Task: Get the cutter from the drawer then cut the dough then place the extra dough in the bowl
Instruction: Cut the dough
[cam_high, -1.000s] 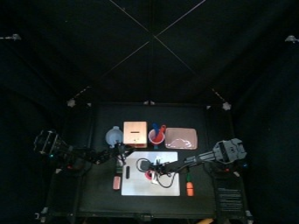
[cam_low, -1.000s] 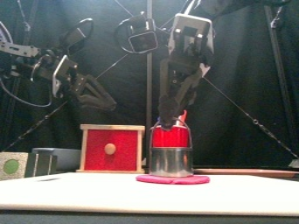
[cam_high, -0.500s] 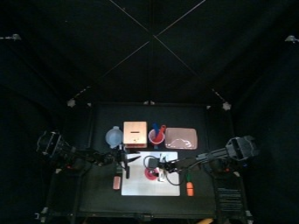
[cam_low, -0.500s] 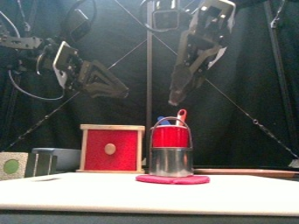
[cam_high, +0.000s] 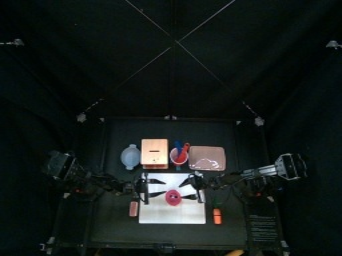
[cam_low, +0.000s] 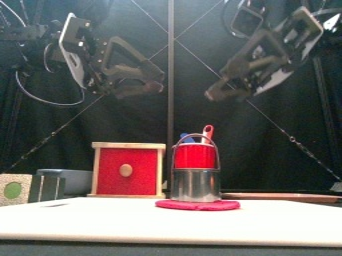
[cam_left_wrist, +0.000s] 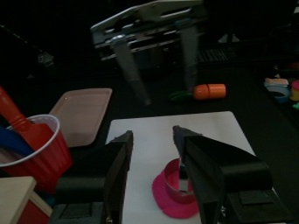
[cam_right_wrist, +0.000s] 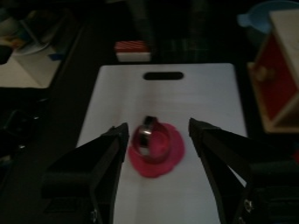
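The round metal cutter (cam_low: 195, 184) stands on the flat pink dough (cam_low: 198, 205), which lies on the white cutting board (cam_high: 175, 212). In the right wrist view the cutter (cam_right_wrist: 149, 133) sits in the dough (cam_right_wrist: 158, 150). My left gripper (cam_low: 152, 88) hangs open, high and to the left of the cutter. At the same height on the other side my right gripper (cam_low: 215, 92) is open too. Neither holds anything. From above, the left gripper (cam_high: 150, 187) and right gripper (cam_high: 198, 185) flank the dough (cam_high: 175, 198).
Behind the board stand the blue-grey bowl (cam_high: 130, 155), the wooden box (cam_high: 155, 152) with its red drawer front (cam_low: 128, 170), the red cup (cam_high: 178, 154) with utensils and the pink tray (cam_high: 207, 157). An orange toy (cam_high: 217, 215) and a red toy (cam_high: 134, 209) lie beside the board.
My right gripper has let go of the cutter, lifted and drawn back to the right. My left gripper has risen too. The cutter stays on the dough.
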